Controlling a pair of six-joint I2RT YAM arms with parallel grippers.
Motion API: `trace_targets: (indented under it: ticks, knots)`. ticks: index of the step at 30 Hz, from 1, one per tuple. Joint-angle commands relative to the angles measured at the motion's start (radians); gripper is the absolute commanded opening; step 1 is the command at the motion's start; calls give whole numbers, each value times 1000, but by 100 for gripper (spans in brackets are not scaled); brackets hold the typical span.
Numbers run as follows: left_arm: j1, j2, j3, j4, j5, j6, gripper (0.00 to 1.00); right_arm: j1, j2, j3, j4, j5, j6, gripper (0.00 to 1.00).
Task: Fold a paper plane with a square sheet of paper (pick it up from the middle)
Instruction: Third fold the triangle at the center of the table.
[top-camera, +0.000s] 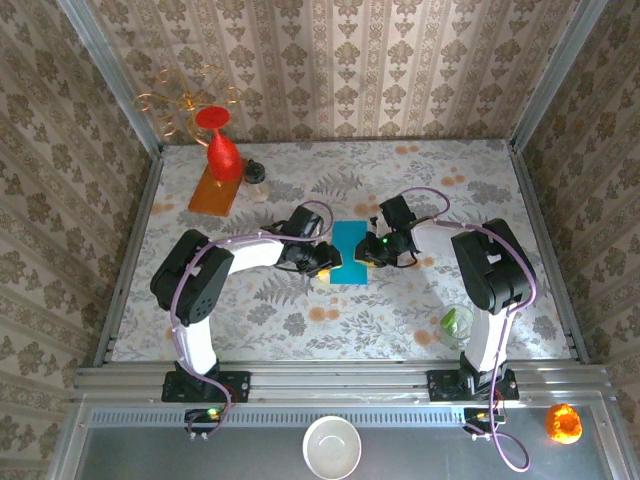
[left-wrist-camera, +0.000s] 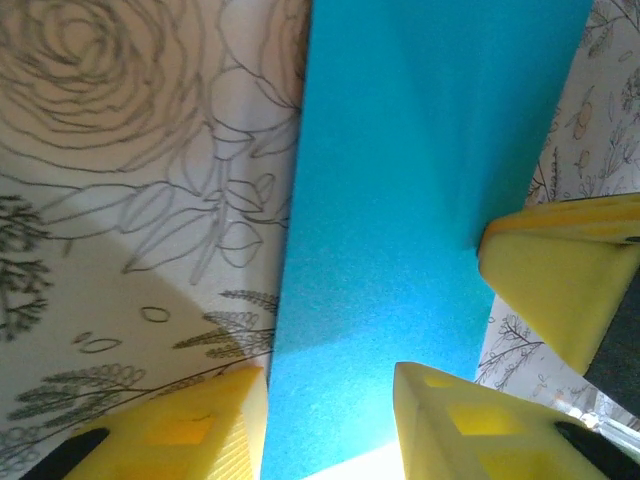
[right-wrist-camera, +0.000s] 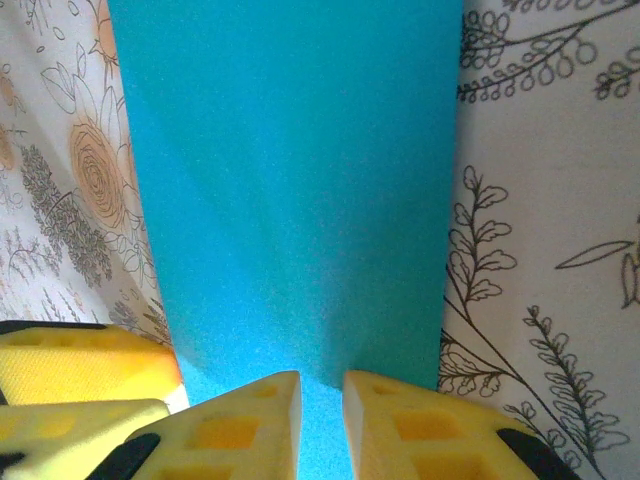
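As the teal sheet (top-camera: 350, 252) lies between them, I see left jaws apart at its 9 o'clock, right jaws pinching at 3.

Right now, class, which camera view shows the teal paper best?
Top external: almost the whole paper is visible there as a narrow rectangle. Each wrist view gives a close-up strip of it, cropped by the frame, with yellow fingers at its near end.
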Motion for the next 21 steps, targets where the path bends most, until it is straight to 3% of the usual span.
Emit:
trace_targets:
  ticks: [1,14,21]
  knots:
    - [-17,18,38,-44,9,39,40,-9,57,-26,-59,52,-1,23]
    - [-10,11,33,-3,24,21,41,-15,61,-29,-55,51,0,23]
    - [46,-77,-49,13,-21,1,45,-12,32,-16,-88,74,-44,27]
